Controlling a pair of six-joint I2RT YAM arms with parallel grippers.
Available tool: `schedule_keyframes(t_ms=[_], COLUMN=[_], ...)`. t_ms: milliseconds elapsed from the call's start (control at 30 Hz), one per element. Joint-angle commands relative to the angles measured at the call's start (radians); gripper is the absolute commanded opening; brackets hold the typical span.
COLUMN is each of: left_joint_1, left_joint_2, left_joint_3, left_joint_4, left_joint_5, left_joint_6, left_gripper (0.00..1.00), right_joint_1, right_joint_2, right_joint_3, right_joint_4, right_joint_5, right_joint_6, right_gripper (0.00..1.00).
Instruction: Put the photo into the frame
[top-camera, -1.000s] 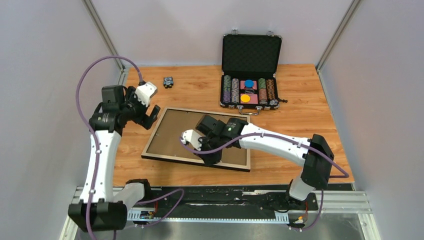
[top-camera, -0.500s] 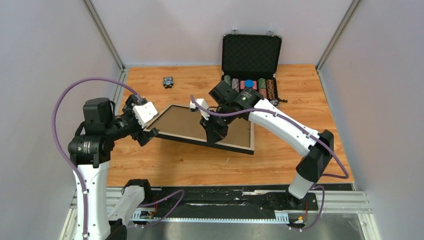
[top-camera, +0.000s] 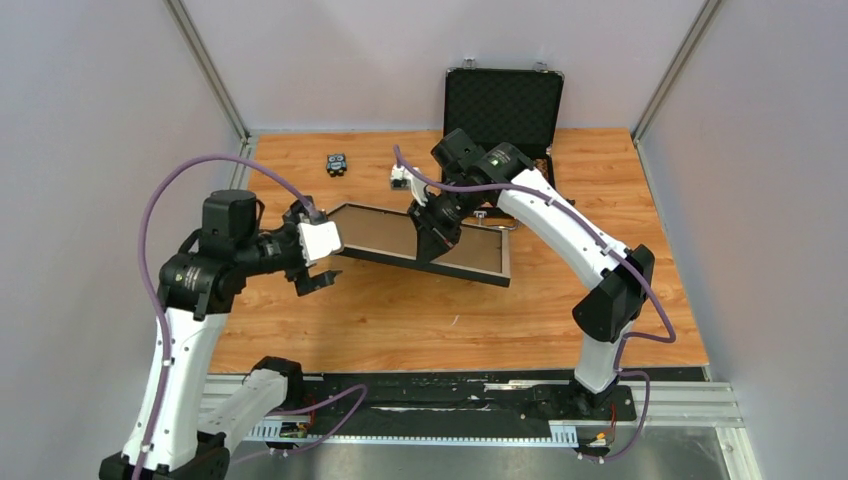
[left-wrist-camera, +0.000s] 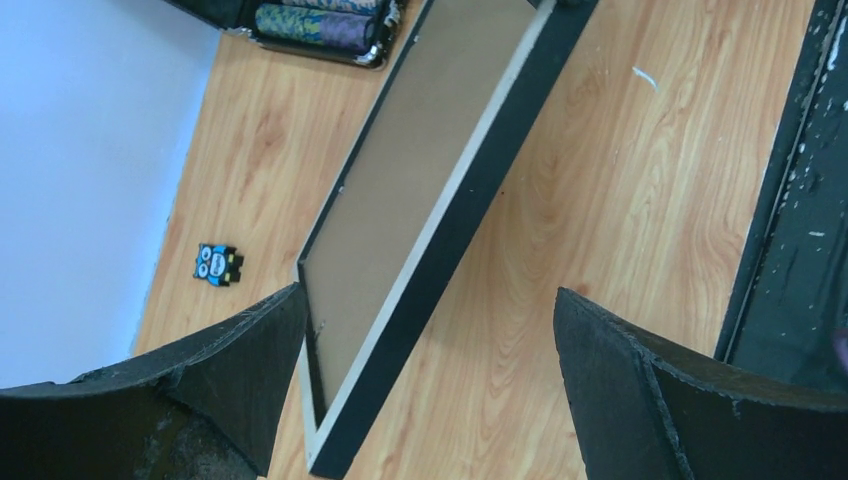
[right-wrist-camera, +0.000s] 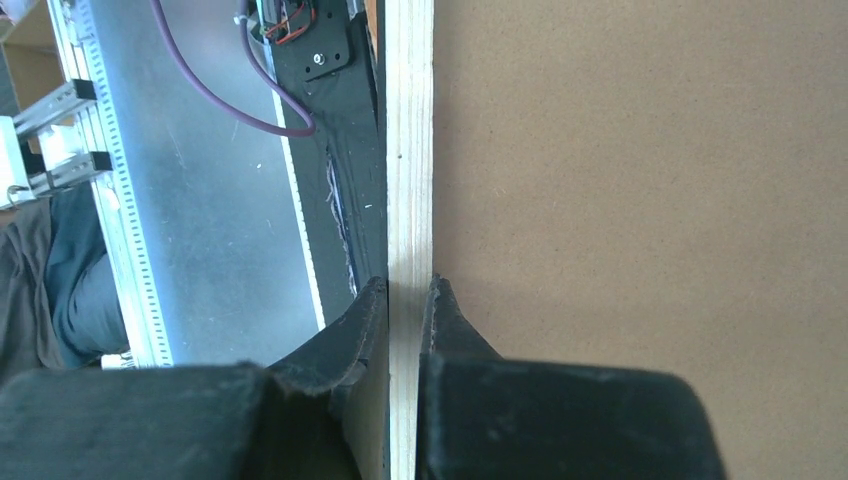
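My right gripper (top-camera: 437, 245) is shut on the near long rail of the frame (top-camera: 390, 258) and holds it raised and tilted above the table. In the right wrist view the fingers pinch the light wood rail (right-wrist-camera: 408, 150), with my right gripper (right-wrist-camera: 408, 285) shut around it. A brown backing panel (right-wrist-camera: 640, 180) fills the frame. My left gripper (top-camera: 318, 248) stands open at the frame's left end. In the left wrist view the frame (left-wrist-camera: 470, 190) runs away from my left gripper (left-wrist-camera: 428, 295), its corner below the left finger, not touched. The photo is out of view.
An open black chip case (top-camera: 500, 110) stands at the back, partly hidden by the right arm. A small blue owl-like toy (top-camera: 337, 162) lies at the back left, also seen as the toy (left-wrist-camera: 218, 265). Grey walls close in both sides. A black strip (left-wrist-camera: 790, 200) borders the table's near edge.
The right arm has lifted the frame off the table by its near rail and carried it backward, tilting it. The left arm has swung up and right to the frame's left end, still open.
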Motion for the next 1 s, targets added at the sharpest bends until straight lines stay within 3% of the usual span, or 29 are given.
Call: schedule_keyframes(t_ms=[0, 233, 400, 700, 967], left_joint_1=[-0.108, -0.221, -0.274, -0.360, -0.430], left_joint_2=[0.041, 0.147, 0.233, 0.316, 0.353], left_joint_3=[-0.042, -0.070, -0.037, -0.025, 0.012], left_joint_4=[0.143, 0.283, 0.296, 0.329, 0.366], left_joint_5=[-0.123, -0.266, -0.295, -0.355, -0.366], left_joint_6=[0.022, 0.058, 0.066, 0.071, 0.051], left_gripper=[1.00, 1.00, 0.98, 0.87, 0.85], right_joint_1=[-0.032, -0.064, -0.089, -0.136, -0.163], right_joint_2=[-0.007, 0.006, 0.019, 0.045, 0.063], right_joint_3=[0.081, 0.109, 0.121, 0.153, 0.184], right_joint_4=[-0.001, -0.009, -0.021, -0.045, -0.061], right_joint_5=[-0.089, -0.125, -0.142, -0.197, -0.226], right_joint_6=[-0.011, -0.008, -0.010, -0.006, 0.006], right_gripper=[0.00, 0.00, 0.00, 0.00, 0.00])
